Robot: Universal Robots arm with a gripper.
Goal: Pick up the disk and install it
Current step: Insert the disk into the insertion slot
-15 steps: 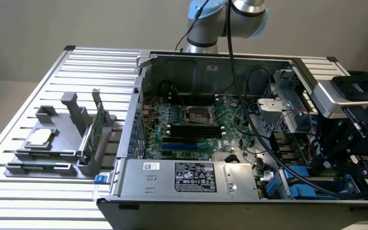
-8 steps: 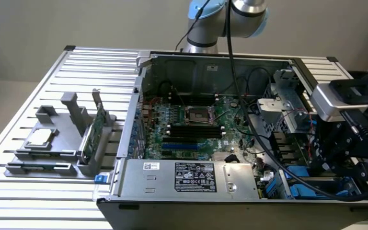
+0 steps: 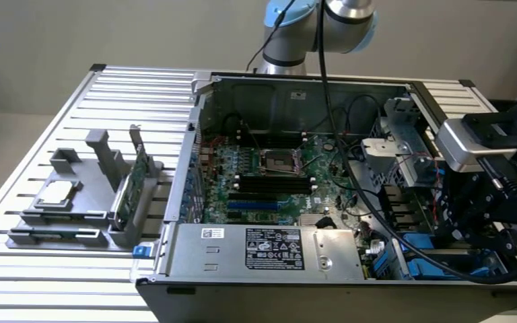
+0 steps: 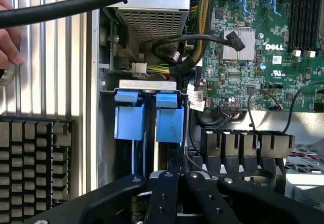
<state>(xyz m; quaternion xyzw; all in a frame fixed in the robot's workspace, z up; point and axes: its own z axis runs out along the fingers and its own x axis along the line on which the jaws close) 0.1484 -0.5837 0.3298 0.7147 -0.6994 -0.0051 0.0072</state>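
Hovering low over the front corner of the open computer case (image 3: 285, 101), on the exterior view's right, the pincer (image 4: 177, 172) has its black fingers pressed together, with nothing plainly caught between them. Straight ahead of its tips stands the disk (image 4: 169, 119), on edge in the drive bay (image 4: 147, 85), with the bright blue end of its carrier facing the wrist camera. A second blue carrier (image 4: 130, 119) sits just beside it in the neighbouring slot. I take the one in line with the pincer to be the task's disk.

Both carriers look seated to about the same depth, so the disk seems to be in its slot already. Whether the tips touch it I cannot tell. Fingers held together like this would serve as a blunt pusher rather than a grip, which fits pressing a carrier home.

The bay lies between the case's side wall and the motherboard (image 4: 263, 57), near the power supply (image 3: 268, 249) along the case's front edge. A person's hand (image 4: 7, 37) is over the slatted worktop (image 3: 61, 282) just outside the case wall. Near the worktop's edge on the exterior view's left, a grey fixture (image 3: 70, 202) keeps the processor chip (image 3: 54, 193) flat and the green card (image 3: 128, 188) on edge, well apart from the case.
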